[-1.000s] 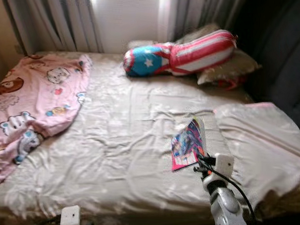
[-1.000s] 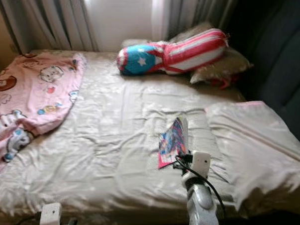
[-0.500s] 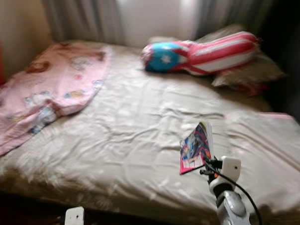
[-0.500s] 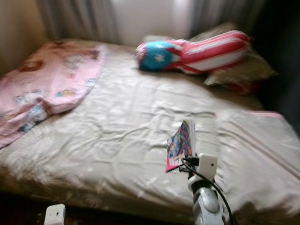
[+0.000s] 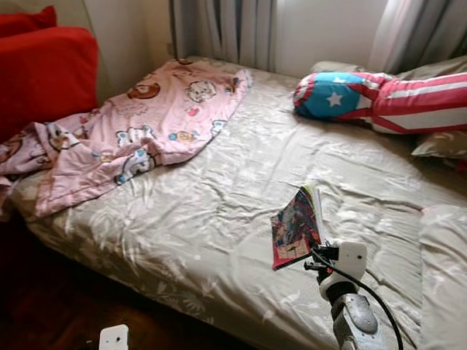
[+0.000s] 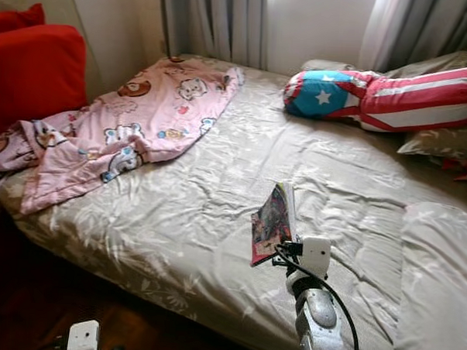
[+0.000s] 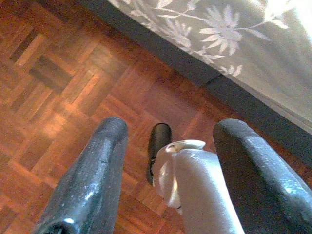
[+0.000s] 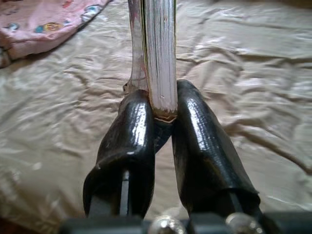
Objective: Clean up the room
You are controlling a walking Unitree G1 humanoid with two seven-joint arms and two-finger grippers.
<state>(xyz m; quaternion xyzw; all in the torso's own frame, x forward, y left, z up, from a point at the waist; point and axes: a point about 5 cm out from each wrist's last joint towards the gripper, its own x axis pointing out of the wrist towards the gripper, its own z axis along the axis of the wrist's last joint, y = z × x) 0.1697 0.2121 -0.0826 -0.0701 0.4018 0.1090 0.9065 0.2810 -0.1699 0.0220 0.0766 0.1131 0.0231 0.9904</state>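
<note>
Holding a thin book by its lower edge, the right gripper was closed on it, and the book stood upright above the two black fingers, over the front part of the bed. In the right wrist view the pages were pinched between the pads, and one loose cover bent away to the side of the grip.

To do this step well, I judged that the gripper should keep its pressure firm and even, because the hold was only on a narrow strip of the book and a thin book can swing or slip when the robot walks. The arm should move slowly and keep the book upright, so the loose cover does not catch on the sheet just beyond the fingers. Where the book belongs could not be seen, so the robot had first to find a place for it.

The left gripper hung low beside the bed with its fingers spread and nothing between them, over the wooden floor.

No box, basket or shelf was in view, so no container could be described. Far beyond the right gripper a pink blanket lay crumpled at the bed's far left side, beside a red cushion, and a striped pillow lay by the curtains.
</note>
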